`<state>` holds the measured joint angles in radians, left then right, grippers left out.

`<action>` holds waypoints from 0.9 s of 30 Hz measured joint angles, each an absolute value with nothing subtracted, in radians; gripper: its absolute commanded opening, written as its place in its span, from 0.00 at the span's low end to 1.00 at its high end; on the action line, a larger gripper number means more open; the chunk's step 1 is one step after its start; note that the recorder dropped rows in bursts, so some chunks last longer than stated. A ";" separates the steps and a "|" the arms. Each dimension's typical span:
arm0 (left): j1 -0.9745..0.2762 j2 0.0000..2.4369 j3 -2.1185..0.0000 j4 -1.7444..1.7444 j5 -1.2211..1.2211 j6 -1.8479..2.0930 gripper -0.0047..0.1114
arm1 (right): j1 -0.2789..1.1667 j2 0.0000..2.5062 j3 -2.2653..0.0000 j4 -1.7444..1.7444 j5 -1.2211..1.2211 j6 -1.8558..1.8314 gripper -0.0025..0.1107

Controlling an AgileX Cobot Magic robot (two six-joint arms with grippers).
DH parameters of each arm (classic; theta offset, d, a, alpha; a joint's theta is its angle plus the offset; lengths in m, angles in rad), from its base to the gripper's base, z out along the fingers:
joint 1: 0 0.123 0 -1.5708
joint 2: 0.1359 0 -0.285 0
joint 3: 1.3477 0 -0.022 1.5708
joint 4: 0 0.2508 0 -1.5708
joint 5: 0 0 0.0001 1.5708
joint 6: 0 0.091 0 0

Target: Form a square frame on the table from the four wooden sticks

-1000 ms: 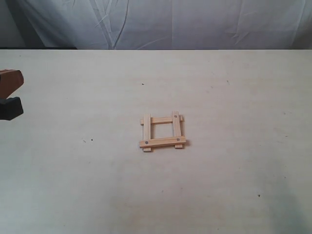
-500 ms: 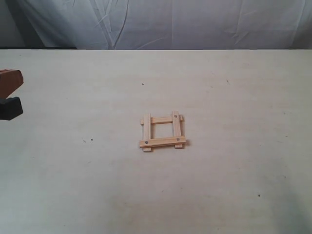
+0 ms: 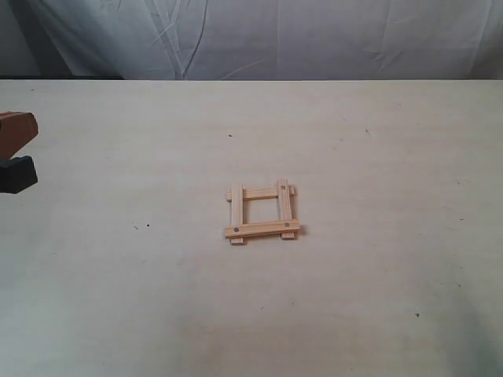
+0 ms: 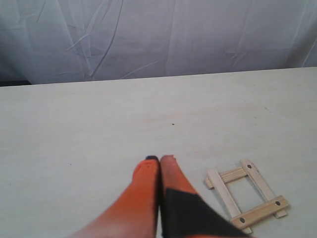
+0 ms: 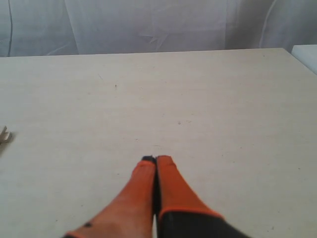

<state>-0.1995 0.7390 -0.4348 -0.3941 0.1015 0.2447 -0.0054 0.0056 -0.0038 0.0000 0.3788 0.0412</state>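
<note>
The four wooden sticks lie as a small square frame [image 3: 262, 212] near the middle of the table [image 3: 377, 157], two strips with dark holes laid across two plain ones. The left wrist view shows the square frame [image 4: 246, 194] too, beside my left gripper [image 4: 159, 158], which is shut, empty and apart from it. In the exterior view the left gripper [image 3: 16, 149] sits at the far left edge. My right gripper [image 5: 156, 159] is shut with nothing in it, over bare table; it is out of the exterior view. A stick end [image 5: 4, 135] peeks in at the right wrist view's edge.
A white wrinkled cloth backdrop [image 3: 259, 39] hangs behind the table's far edge. A few tiny dark specks [image 3: 230, 135] dot the surface. A pale object's corner [image 5: 306, 53] shows past the table's far corner in the right wrist view.
</note>
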 measured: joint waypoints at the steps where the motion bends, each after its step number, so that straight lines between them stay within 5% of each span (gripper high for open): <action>1: -0.199 0.739 -0.435 -0.394 0.102 0.245 0.04 | -0.005 0.006 -0.004 0.000 0.379 0.041 0.01; 27: -0.136 0.636 -0.390 -0.292 0.168 0.245 0.04 | -0.005 0.006 -0.003 0.008 0.377 0.043 0.01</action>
